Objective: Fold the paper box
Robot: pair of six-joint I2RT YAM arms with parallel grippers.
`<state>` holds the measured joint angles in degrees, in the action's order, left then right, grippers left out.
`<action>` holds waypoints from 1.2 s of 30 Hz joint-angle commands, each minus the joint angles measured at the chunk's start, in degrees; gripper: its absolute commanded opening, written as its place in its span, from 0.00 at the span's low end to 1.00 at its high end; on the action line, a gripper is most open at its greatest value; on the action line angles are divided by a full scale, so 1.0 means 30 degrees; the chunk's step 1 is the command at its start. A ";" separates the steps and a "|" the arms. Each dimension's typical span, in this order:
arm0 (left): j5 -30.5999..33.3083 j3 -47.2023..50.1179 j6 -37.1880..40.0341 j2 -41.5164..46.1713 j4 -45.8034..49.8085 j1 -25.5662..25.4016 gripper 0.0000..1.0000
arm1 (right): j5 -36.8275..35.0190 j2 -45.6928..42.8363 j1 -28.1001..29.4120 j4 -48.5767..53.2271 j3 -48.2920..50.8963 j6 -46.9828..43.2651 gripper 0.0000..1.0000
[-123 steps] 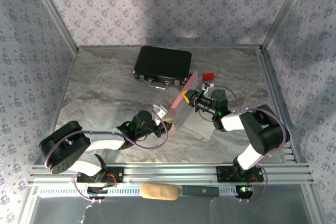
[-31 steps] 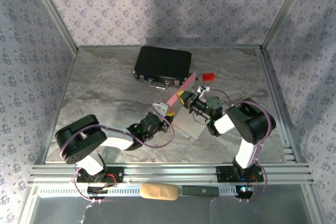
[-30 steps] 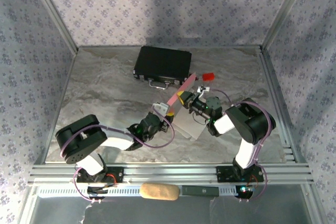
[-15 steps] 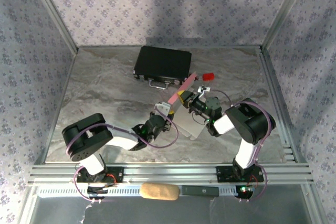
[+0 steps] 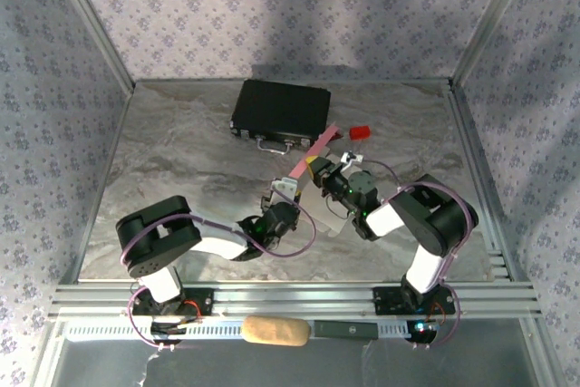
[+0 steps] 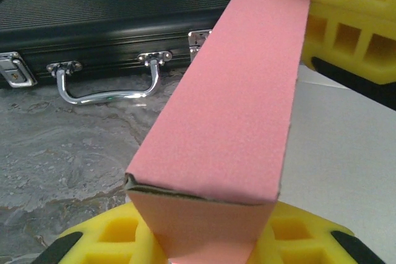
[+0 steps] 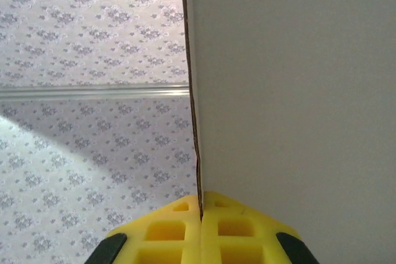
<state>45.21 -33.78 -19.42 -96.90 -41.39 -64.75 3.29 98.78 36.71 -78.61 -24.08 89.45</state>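
Your left gripper pinches the near end of the pink box; your right gripper is clamped tight on its pale panel about midway along. The box stands tilted mid-table, just near of the case.

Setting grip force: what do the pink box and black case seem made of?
Paper box: thin matte card, going by its grainy face and raw cut edge. Black case: ribbed shell, plastic or metal, unclear; handle and latches look like polished metal.
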 commanded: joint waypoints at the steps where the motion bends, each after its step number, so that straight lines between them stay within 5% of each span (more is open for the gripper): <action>1: 0.2361 -0.1094 -0.0577 -0.0004 0.0162 0.0456 0.10 | -0.0143 -0.0356 0.1686 0.2107 0.0710 0.0696 0.00; 24: 0.1131 0.0155 -0.0703 0.2065 0.1146 0.2144 0.36 | -0.6614 -0.2938 0.4564 0.9696 -0.0486 0.4788 0.00; 36: 0.1013 0.0709 -0.0736 0.2558 0.1310 0.2679 0.22 | -0.8450 -0.3247 0.5179 1.1929 -0.1074 0.6232 0.00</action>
<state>42.94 -31.81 -19.62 -91.53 -34.48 -59.29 -21.71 89.30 50.09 -54.19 -28.03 105.47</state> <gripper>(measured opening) 0.278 0.060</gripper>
